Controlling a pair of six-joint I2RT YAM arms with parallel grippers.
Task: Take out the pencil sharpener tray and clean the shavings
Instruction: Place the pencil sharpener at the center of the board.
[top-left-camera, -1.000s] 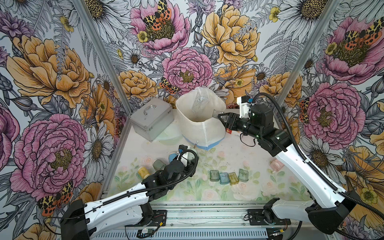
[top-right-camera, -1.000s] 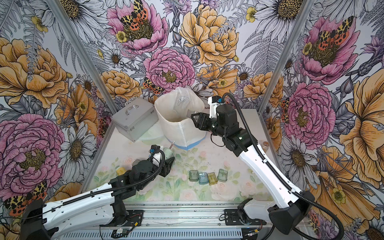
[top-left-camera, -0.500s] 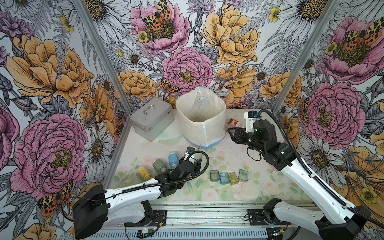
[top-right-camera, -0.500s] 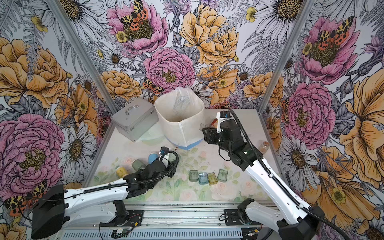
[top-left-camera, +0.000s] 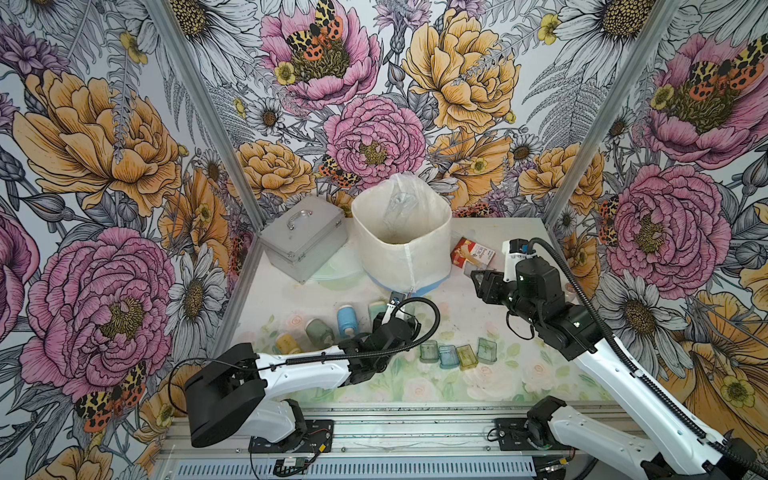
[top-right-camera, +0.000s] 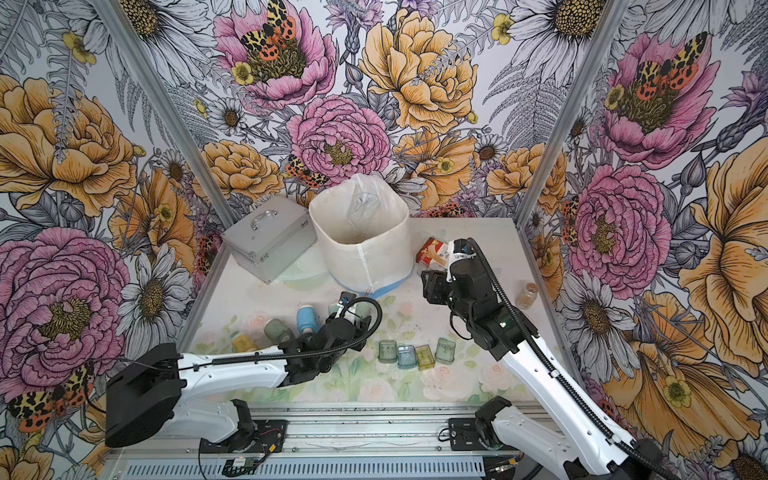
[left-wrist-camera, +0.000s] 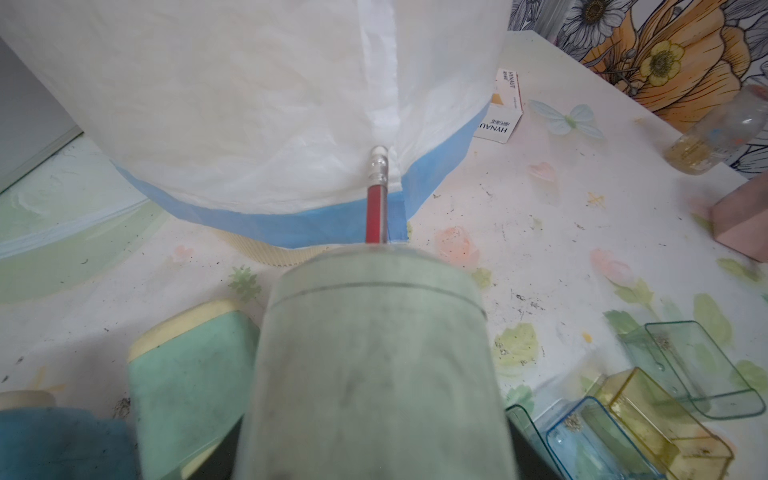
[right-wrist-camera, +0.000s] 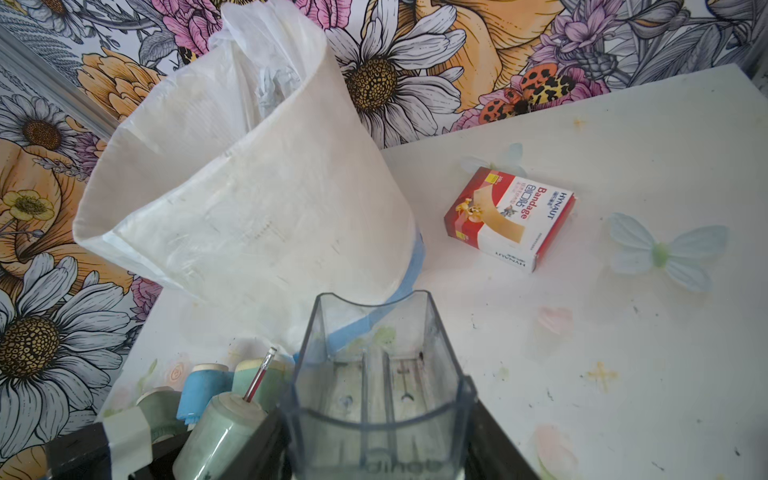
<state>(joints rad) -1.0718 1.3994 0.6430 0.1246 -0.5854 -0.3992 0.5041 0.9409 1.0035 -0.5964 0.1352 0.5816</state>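
Note:
My right gripper (top-left-camera: 478, 282) is shut on a clear greyish tray (right-wrist-camera: 374, 374), held above the table just right of the white-lined bin (top-left-camera: 401, 237). The tray looks nearly empty, with only a few dark shavings (right-wrist-camera: 421, 355) on its floor. My left gripper (top-left-camera: 399, 320) is shut on a pale green pencil sharpener (left-wrist-camera: 374, 353) with a red pencil (left-wrist-camera: 377, 208) sticking out toward the bin. The sharpener hides the left jaws in the wrist view. More shavings (left-wrist-camera: 525, 299) speckle the table.
Several empty coloured trays (top-left-camera: 457, 353) lie in a row at the front. Blue (top-left-camera: 345, 320), green (top-left-camera: 319, 331) and yellow (top-left-camera: 286, 343) sharpeners lie at the left. A metal case (top-left-camera: 303, 237) stands left of the bin, a bandage box (top-left-camera: 471, 251) right of it and a small jar (top-right-camera: 527, 296) near the right wall.
My right gripper has drawn back from the bin's rim toward the front right, still holding the tray. The left arm has stretched lower and shifted the sharpener slightly right.

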